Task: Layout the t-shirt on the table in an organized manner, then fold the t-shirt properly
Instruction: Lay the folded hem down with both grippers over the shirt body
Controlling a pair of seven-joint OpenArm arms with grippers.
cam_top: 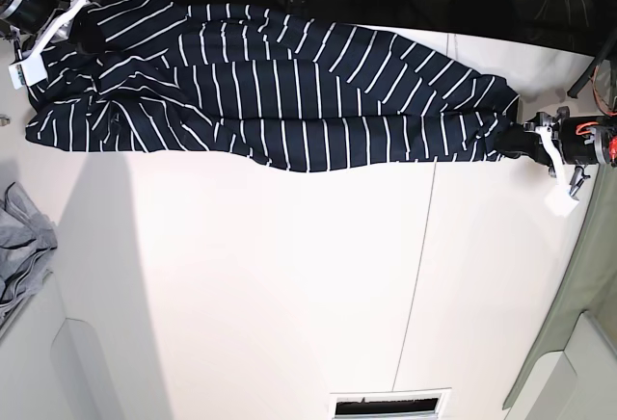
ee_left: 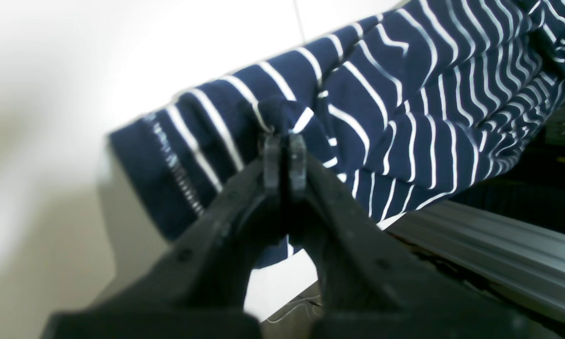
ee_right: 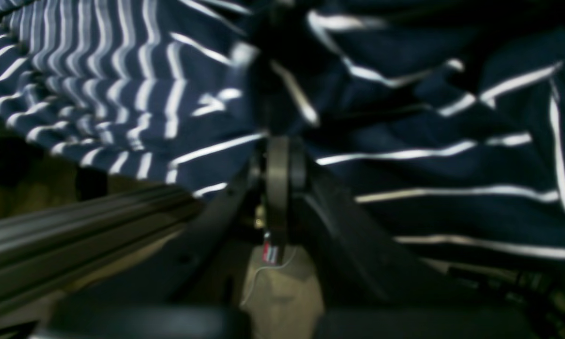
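The navy t-shirt [cam_top: 289, 92] with thin white stripes hangs stretched in a wrinkled band across the far part of the white table [cam_top: 270, 275]. My left gripper [cam_top: 516, 138] is at the band's right end, and in the left wrist view it [ee_left: 284, 136] is shut on a pinch of striped fabric [ee_left: 405, 108] near a stitched hem. My right gripper [cam_top: 89, 33] holds the left end at the table's far left corner. In the blurred right wrist view it [ee_right: 277, 141] is shut, with the fabric [ee_right: 428, 165] bunched around its tips.
A plain grey cloth [cam_top: 24, 247] lies at the left edge. A pale grey-green panel [cam_top: 588, 275] runs along the right. A thin seam line [cam_top: 415, 275] crosses the tabletop. A slotted opening [cam_top: 390, 406] is at the near edge. A metal rail [ee_left: 489, 254] runs under the shirt.
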